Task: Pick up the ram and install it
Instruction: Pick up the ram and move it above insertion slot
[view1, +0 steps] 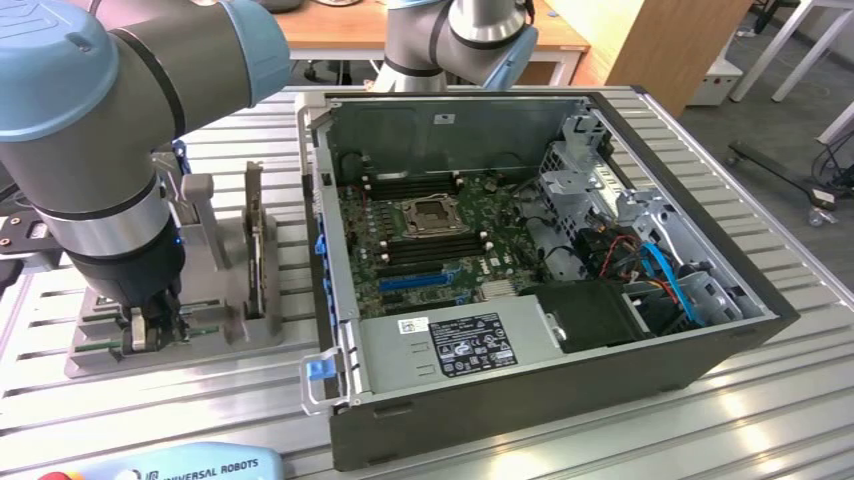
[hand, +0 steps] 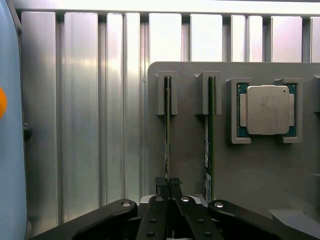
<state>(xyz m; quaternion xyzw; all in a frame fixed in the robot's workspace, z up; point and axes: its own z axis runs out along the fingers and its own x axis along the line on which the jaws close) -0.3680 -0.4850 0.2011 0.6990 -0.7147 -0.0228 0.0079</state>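
The ram (hand: 167, 125) is a thin green stick standing on edge in a slot of the grey holder (hand: 190, 150). In the wrist view my gripper (hand: 168, 186) is shut on the middle of this ram, its black fingers (hand: 161, 187) pressed against both faces. A second green stick (hand: 209, 145) stands in the neighbouring slot, untouched. In the exterior view my gripper (view1: 144, 332) points straight down into the holder (view1: 180, 345), at the exterior view's left of the open computer case (view1: 694, 370).
A silver processor (hand: 267, 110) lies in a pocket of the holder beside the sticks. A dark card (view1: 254, 240) stands upright in the holder. The case shows the motherboard's memory slots (view1: 400, 190) and the power supply (view1: 454, 345). A teach pendant (view1: 174, 465) lies on the ribbed metal table.
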